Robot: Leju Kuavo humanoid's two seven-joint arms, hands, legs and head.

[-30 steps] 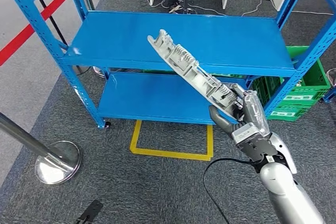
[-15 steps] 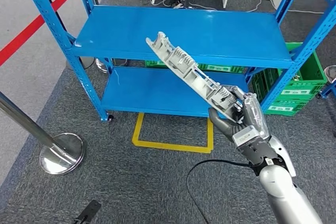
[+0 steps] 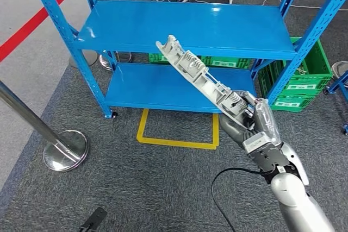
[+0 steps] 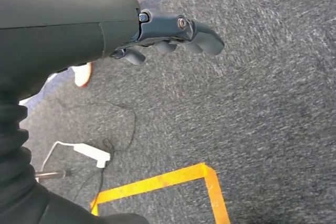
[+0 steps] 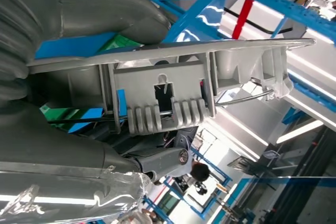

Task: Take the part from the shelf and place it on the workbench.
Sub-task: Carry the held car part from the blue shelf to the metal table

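Your right robot hand (image 3: 251,125) is wrapped around one end of the long grey part (image 3: 203,80), so you've got a solid hold on it. The part sticks out up and to the left from the hand, tilted, hanging in the air in front of the blue shelf (image 3: 188,28) and not touching either of its boards. In the right wrist view you can see the part's ribbed underside (image 5: 166,98) up close, with the thumb on one side and the fingers (image 5: 158,161) on the other.

Your left robot hand (image 4: 174,32) is holding nothing; its fingers are held over the grey carpet (image 4: 257,103), bent and close together.

On the floor in front of the shelf you've got a yellow taped rectangle (image 3: 178,144). To the left there's a silver stanchion base (image 3: 66,150) with its pole leaning out toward the picture's edge. A green crate (image 3: 305,85) sits behind the shelf's right leg. A black cable (image 3: 230,175) loops on the carpet near your right arm, and red barrier tape (image 3: 24,33) runs along the left side.
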